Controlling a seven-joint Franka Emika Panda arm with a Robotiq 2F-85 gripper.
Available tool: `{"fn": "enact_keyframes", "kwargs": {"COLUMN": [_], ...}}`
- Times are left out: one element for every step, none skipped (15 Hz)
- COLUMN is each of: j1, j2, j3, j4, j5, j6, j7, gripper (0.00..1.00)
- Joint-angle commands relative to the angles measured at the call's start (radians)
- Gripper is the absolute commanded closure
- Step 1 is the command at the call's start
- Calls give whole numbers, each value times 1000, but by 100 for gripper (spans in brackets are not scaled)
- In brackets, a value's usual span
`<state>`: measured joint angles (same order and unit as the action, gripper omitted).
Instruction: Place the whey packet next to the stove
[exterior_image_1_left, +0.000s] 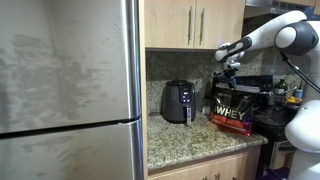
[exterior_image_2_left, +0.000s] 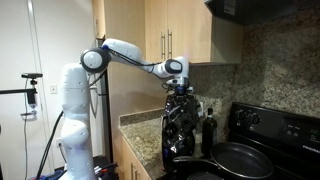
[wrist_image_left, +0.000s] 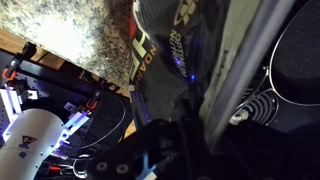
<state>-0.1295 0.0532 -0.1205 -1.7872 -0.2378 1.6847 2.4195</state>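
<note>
Pincer (exterior_image_2_left: 180, 91) clasps whey packet (exterior_image_2_left: 181, 126), arm outstretched.

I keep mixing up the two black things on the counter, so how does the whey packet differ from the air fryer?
The whey packet is a flat, crinkled pouch with white lettering and red trim; the air fryer is a rounded, plain shell. The whey packet tilts beside the stove with the gripper at its top; the air fryer stands upright, untouched, nearer the fridge. Both are black and similar in height.
</note>
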Motion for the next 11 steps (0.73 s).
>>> {"fn": "enact_keyframes", "kwargs": {"j1": [27,34,40,44,47,49,50,58,64,37,39], "j2": [-82,-116,-146,-181,-214,-260,-300,-353,-390,-297,-337], "j3": [13,19,25,32,41,53,66,73,82,86,98], "j4": [-36,-45,-49,-48,-46,-50,-50,-63,-63,-2,-6], "j5": [-49,-78,-108,-133,-156,-181,-194,-150,-112,-144,-128], "j6": [40,67,87,96,97,94,91,110,102,68,68], "j7": [-38,-18,-8,1,5,0,-11,-69,-97,-52,-70], "gripper": [60,53,45,38,30,24,16,10,2,21,13]}}
